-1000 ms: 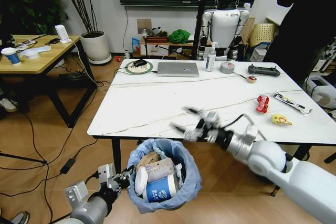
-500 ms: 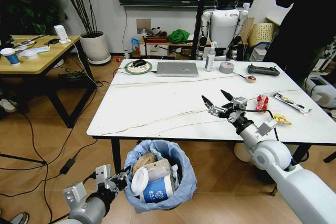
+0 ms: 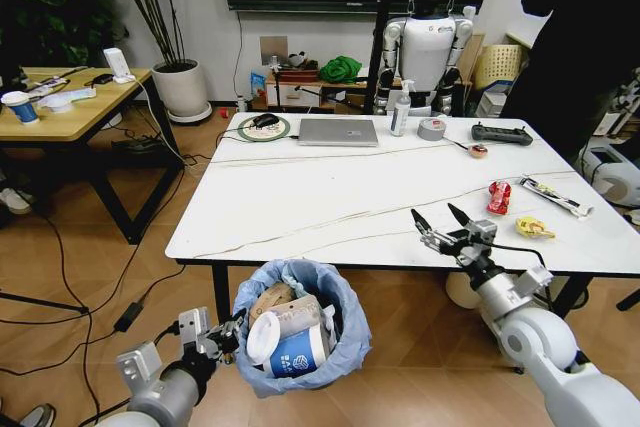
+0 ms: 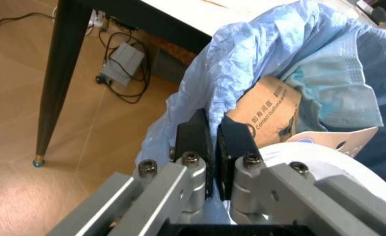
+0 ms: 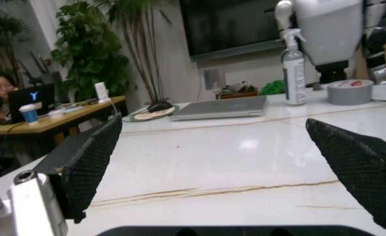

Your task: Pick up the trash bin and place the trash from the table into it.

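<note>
The trash bin (image 3: 345,347), lined with a light-blue bag (image 4: 259,54), hangs just below the table's front edge (image 3: 300,259). My left gripper (image 3: 228,332) is shut on the bin's rim, its fingers (image 4: 196,135) pinching the bag. Inside lie a brown cardboard piece (image 4: 271,105), a white lid (image 3: 262,337) and a white-and-blue cup (image 3: 297,355). My right gripper (image 3: 441,223) is open and empty, low over the table near its front edge. To its right on the table lie a red wrapper (image 3: 499,197), a yellow wrapper (image 3: 535,228) and a long clear wrapper (image 3: 557,197). The right wrist view shows both fingers (image 5: 88,157) spread wide over the white top.
At the table's far side stand a silver laptop (image 3: 339,131), a spray bottle (image 3: 401,109), a grey tape roll (image 3: 432,128) and a black controller (image 3: 502,134). A wooden desk (image 3: 70,107) is to the left. A person in black stands at the far right.
My right gripper has moved from the middle to the right along the table's front, toward the wrappers, still open. The bin is still held in my left gripper.
</note>
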`<state>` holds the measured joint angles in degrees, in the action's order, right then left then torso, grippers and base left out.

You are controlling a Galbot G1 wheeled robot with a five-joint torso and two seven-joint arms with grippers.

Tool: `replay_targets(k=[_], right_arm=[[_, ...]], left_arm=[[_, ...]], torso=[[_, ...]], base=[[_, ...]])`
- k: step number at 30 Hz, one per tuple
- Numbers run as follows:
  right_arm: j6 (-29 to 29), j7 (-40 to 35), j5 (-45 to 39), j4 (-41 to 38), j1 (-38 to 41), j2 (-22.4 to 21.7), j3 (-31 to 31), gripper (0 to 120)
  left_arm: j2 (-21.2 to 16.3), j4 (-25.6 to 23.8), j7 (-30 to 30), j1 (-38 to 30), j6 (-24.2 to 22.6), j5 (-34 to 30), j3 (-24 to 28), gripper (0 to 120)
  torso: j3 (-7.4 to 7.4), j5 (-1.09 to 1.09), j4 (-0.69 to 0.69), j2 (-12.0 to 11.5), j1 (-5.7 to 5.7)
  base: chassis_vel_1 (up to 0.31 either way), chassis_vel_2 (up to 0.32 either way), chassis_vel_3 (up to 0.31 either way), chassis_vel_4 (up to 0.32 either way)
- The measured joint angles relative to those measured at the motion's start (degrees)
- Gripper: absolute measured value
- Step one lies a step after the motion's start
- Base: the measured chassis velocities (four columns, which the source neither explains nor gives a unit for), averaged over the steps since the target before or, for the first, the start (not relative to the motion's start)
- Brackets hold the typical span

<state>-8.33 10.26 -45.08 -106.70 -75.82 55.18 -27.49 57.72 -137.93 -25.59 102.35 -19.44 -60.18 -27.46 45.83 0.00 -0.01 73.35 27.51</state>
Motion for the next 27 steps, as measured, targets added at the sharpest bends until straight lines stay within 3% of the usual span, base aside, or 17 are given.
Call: replay_targets(k=[10,27], right_arm=[[-0.03,0.64,0.81,-0.09,-3.43,4.13,-4.42,100],[-0.11,1.17,0.11,-1.12,-5.60,6.91,-6.43,100]], left_arm=[[0.56,0.00,0.26,-0.16,0.08,0.69,0.44,0],[1.58,0.22,0.91,0.18,0.27,2.61,1.28,0]], torso=[[0.01,0.00,0.00,0.01,0.00],[0.01,0.00,0.00,0.01,0.00]], base=[[0.000,0.000,0.000,0.000],[0.000,0.000,0.000,0.000]])
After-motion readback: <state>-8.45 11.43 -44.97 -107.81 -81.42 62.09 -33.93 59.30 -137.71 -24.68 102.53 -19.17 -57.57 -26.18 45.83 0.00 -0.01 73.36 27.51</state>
